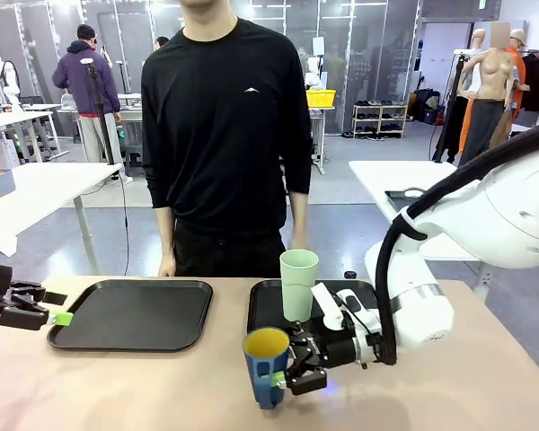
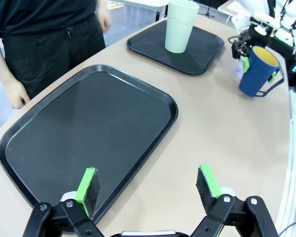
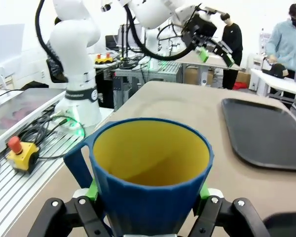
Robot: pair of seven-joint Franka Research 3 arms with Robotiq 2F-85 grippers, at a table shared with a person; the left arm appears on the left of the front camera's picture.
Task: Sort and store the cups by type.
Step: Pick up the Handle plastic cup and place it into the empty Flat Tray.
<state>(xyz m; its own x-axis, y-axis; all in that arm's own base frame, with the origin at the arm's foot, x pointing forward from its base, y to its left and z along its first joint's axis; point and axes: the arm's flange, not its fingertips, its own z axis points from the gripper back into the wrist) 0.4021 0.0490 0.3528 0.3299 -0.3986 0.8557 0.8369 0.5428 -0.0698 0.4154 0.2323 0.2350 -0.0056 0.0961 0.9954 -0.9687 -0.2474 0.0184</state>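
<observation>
The dark blue mug [image 1: 267,364], yellow inside, is near the table's front edge, and my right gripper [image 1: 287,370] is shut on its sides. In the right wrist view the mug [image 3: 150,173] sits between the green pads [image 3: 92,190], its handle to the picture's left. From the left wrist the mug [image 2: 259,69] looks slightly tilted. Whether it rests on the table I cannot tell. The pale mint tumbler [image 1: 298,283] stands upright on the right black tray [image 1: 262,310]. My left gripper [image 1: 58,318] is open at the left tray's [image 1: 130,314] near corner, its fingers [image 2: 89,185] holding nothing.
A person in black stands at the far side, one hand [image 1: 167,268] at the table edge behind the left tray. The left tray [image 2: 89,128] holds nothing. Bare tabletop [image 1: 144,386] lies in front of both trays.
</observation>
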